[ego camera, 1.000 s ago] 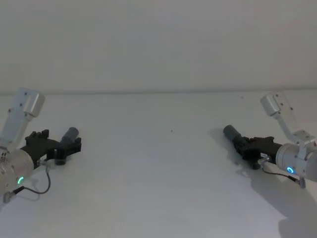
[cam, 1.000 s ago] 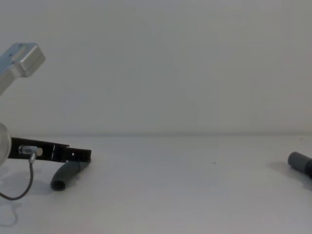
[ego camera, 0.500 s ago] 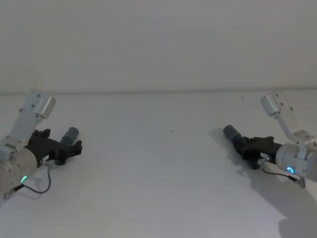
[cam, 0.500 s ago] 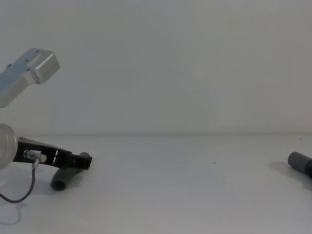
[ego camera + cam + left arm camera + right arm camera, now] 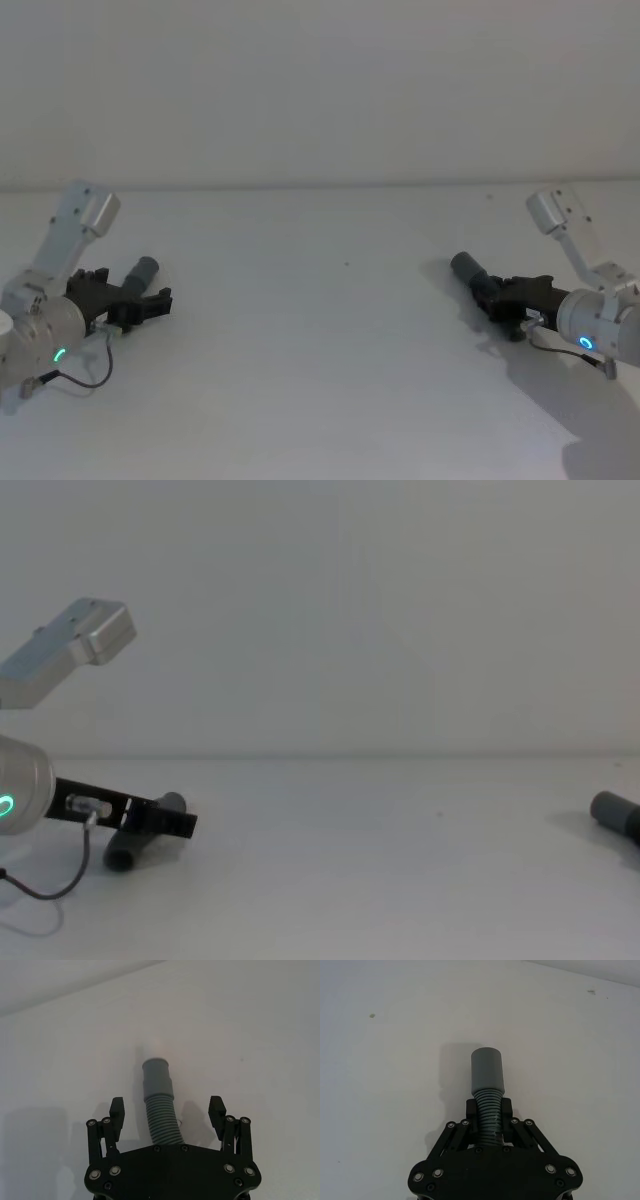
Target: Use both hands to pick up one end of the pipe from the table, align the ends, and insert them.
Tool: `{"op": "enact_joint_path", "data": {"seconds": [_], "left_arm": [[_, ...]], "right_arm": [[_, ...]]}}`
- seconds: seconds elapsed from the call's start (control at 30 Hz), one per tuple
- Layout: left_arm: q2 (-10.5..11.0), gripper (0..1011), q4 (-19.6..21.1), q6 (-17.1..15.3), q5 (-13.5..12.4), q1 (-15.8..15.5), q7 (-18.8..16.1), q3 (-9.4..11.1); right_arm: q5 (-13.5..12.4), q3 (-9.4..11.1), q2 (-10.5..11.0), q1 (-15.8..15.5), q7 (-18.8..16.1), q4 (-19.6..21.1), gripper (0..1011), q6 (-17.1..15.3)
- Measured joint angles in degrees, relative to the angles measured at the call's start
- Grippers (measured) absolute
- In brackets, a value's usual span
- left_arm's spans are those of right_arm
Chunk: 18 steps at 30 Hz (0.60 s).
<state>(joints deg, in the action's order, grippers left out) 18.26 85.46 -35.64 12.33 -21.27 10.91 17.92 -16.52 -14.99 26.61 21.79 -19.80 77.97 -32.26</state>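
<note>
Lying on the white table (image 5: 330, 380), far over on the robot's left, the left pipe piece (image 5: 141, 272) points away from the robot and a little towards the middle. Its smooth cuff (image 5: 157, 1076) is at the far end and the ribbed part is nearer the arm. The left gripper (image 5: 167, 1109) sits low over that ribbed part with its jaws spread wide. The two black fingers (image 5: 117, 1110) stand one on each side of the tube, bare table showing between each tip and the ribs, touching nothing. In the chest view this gripper reaches in from the left edge, slanting down towards the table, and the tube's nearer end shows just under it. A green ring light (image 5: 58, 355) glows on that arm.

Well apart, on the robot's right, the right gripper (image 5: 489, 1110) is clamped narrow on the right pipe piece (image 5: 466, 267). It pinches the ribbed section just behind the cuff, which sticks straight out ahead of the fingertips. That piece points towards the middle of the table and sits low by the surface, with a shadow beside it. Whether it rests on the table or is just clear of it I cannot tell. A blue light (image 5: 585, 343) shows on the right arm.
</note>
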Motion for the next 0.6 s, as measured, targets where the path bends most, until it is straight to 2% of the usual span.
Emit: {"op": "enact_joint_path", "data": {"seconds": [0.3,0.6], "left_arm": [[-1.96,1002,-1.13,-3.34,0.7,0.1,-1.66,-1.62],[-2.6,1002,-1.23,-4.43,0.65,0.41,-2.53,-2.45]], "right_arm": [[0.0,0.0,0.0,0.0,0.0,0.0,244,0.0],[0.0,-0.01,0.0,0.0,0.0,-0.01,244,-0.01]]}}
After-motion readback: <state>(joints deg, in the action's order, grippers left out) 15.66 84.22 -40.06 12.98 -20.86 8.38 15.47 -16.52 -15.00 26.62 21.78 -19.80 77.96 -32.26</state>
